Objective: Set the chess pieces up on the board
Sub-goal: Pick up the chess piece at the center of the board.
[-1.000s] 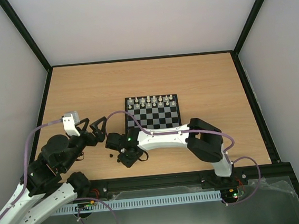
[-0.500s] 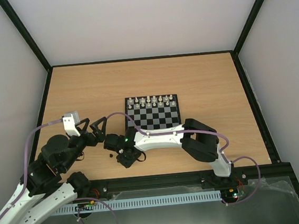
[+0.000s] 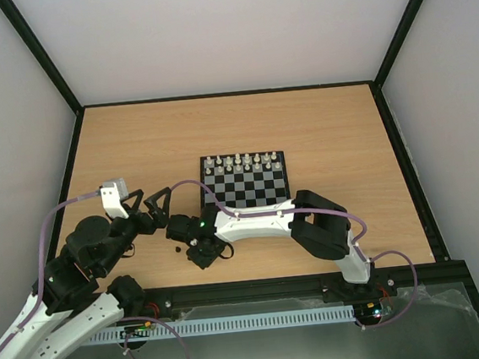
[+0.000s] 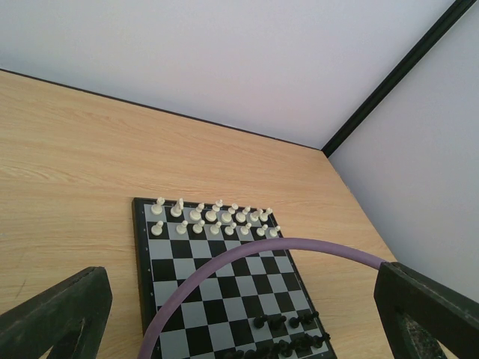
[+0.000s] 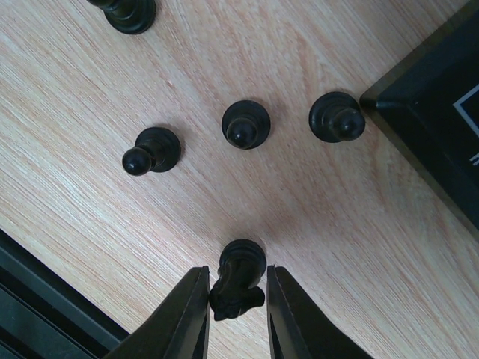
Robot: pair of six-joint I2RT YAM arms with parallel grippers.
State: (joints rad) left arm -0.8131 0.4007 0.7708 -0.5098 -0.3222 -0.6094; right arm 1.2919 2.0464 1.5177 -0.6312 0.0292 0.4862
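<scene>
My right gripper (image 5: 236, 299) hangs over the bare wood just left of the board's (image 5: 438, 120) near corner. Its jaws are closed in on a black knight (image 5: 241, 278) that stands upright on the table. Three loose black pieces stand beyond it: one on the left (image 5: 150, 151), one in the middle (image 5: 245, 124), one beside the board corner (image 5: 337, 117). A fourth (image 5: 127, 11) shows at the top edge. In the top view the right gripper (image 3: 202, 253) is near the board (image 3: 246, 181). My left gripper (image 3: 147, 210) is open and empty.
White pieces (image 4: 213, 217) fill the board's two far rows. Several black pieces (image 4: 296, 335) crowd its near right corner. A purple cable (image 4: 247, 253) arcs across the left wrist view. The table's black front rail (image 5: 45, 299) lies close behind my right gripper.
My right arm has shifted slightly left over the loose black pieces. The left arm has not moved.
</scene>
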